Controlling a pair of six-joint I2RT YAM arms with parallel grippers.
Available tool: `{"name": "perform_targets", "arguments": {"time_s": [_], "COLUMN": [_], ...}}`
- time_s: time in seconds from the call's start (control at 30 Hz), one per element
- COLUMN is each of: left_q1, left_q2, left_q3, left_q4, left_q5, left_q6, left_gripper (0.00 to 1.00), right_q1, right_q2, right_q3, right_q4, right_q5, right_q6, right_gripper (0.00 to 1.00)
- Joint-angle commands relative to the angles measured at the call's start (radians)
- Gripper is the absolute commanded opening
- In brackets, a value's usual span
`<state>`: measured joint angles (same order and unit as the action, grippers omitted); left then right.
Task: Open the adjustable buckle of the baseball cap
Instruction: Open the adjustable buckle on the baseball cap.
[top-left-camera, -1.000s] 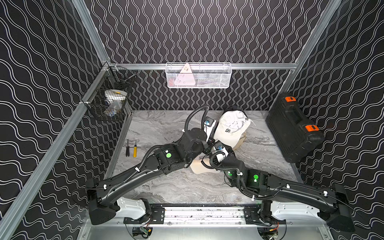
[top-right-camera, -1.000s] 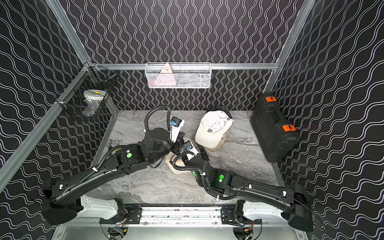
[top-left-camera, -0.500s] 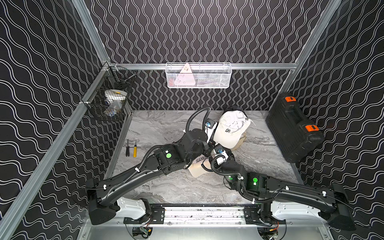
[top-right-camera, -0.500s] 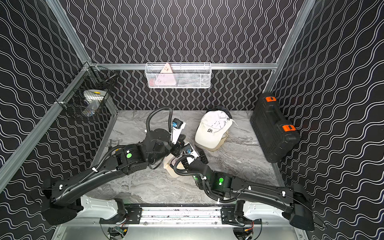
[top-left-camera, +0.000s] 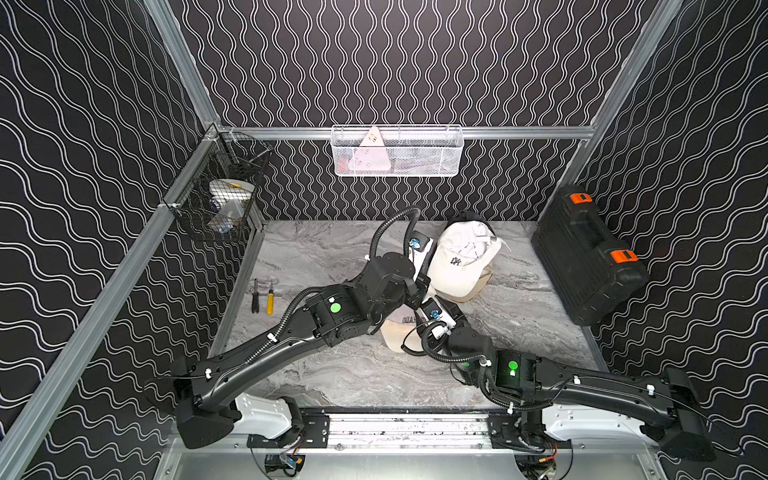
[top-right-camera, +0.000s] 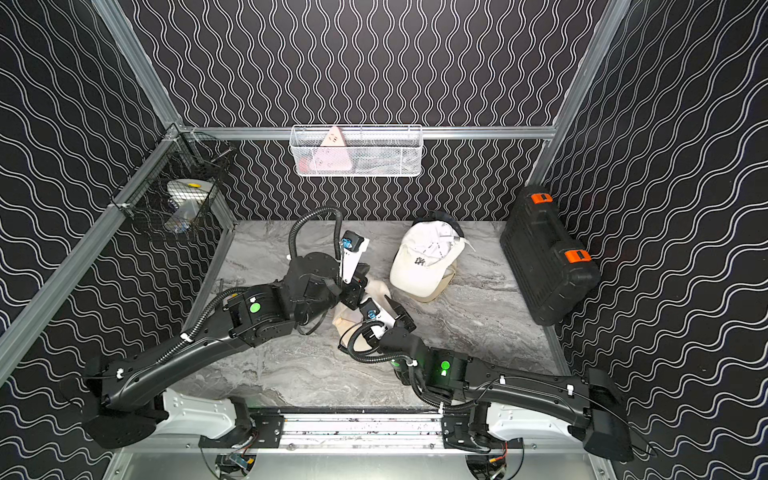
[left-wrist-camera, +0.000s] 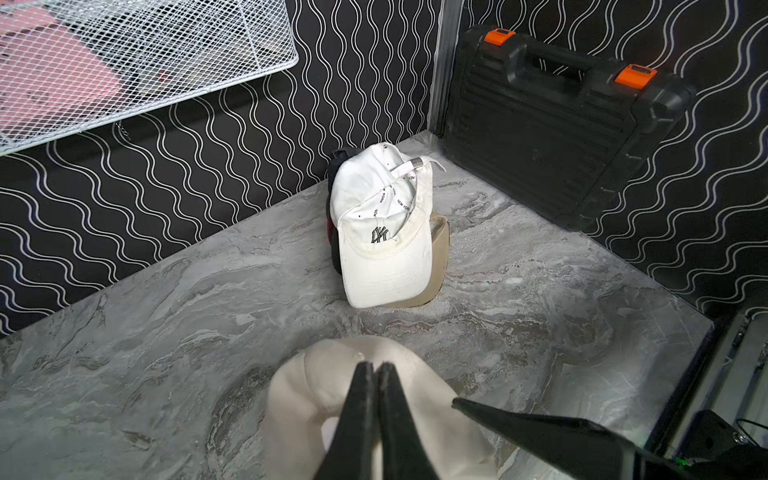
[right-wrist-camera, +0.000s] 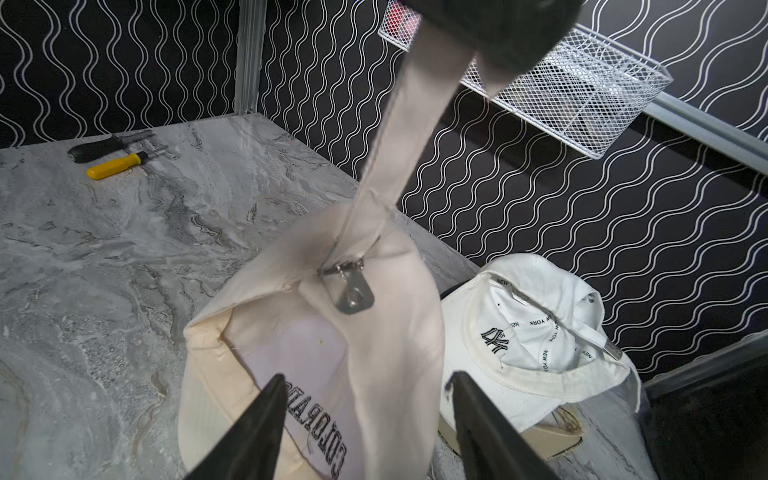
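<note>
A cream baseball cap with black lettering hangs brim-down over the marble table, also seen in both top views. Its fabric strap runs taut up into my left gripper, which is shut on it. The silver metal buckle sits where the strap meets the cap's rear, its flat tab hanging down. My right gripper is open just in front of the cap's rear, one finger on each side and below the buckle, touching nothing that I can see.
A white cap tops a pile of caps behind the arms. A black tool case leans on the right wall. Two screwdrivers lie at the left edge. A white wire basket and a black mesh basket hang on the walls.
My right gripper has drawn back a little toward the table's front and its jaws have narrowed slightly. The left gripper keeps its hold on the strap and has barely moved.
</note>
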<state>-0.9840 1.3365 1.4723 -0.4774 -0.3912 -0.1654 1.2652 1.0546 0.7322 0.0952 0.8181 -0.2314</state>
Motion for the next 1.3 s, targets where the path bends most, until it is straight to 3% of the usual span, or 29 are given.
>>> {"name": "perform_targets", "arguments": {"time_s": [0.0, 0.27, 0.5, 1.0, 1.27], "left_q1": [-0.002, -0.002, -0.002, -0.002, 0.000], "left_q2": [0.015, 0.023, 0.018, -0.008, -0.050], "left_q3": [0.021, 0.040, 0.039, 0.001, -0.057], "left_q4": [0.055, 0.035, 0.040, 0.074, 0.075], "left_q5": [0.040, 0.057, 0.071, 0.112, 0.064], "left_q6": [-0.024, -0.035, -0.046, -0.075, -0.069], "left_gripper": [0.00, 0.00, 0.00, 0.00, 0.00], "right_q1": [0.011, 0.019, 0.020, 0.023, 0.022], "right_q2": [0.013, 0.038, 0.044, -0.035, -0.154], "right_q3": [-0.002, -0.007, -0.013, -0.049, -0.039], "right_q4": [0.068, 0.201, 0.273, 0.352, 0.240], "right_q5": [-0.080, -0.032, -0.043, -0.142, -0.143], "right_q6": [-0.137, -0.256, -0.276, -0.176, -0.081], "right_gripper": [0.63, 0.61, 0.56, 0.01, 0.00]}}
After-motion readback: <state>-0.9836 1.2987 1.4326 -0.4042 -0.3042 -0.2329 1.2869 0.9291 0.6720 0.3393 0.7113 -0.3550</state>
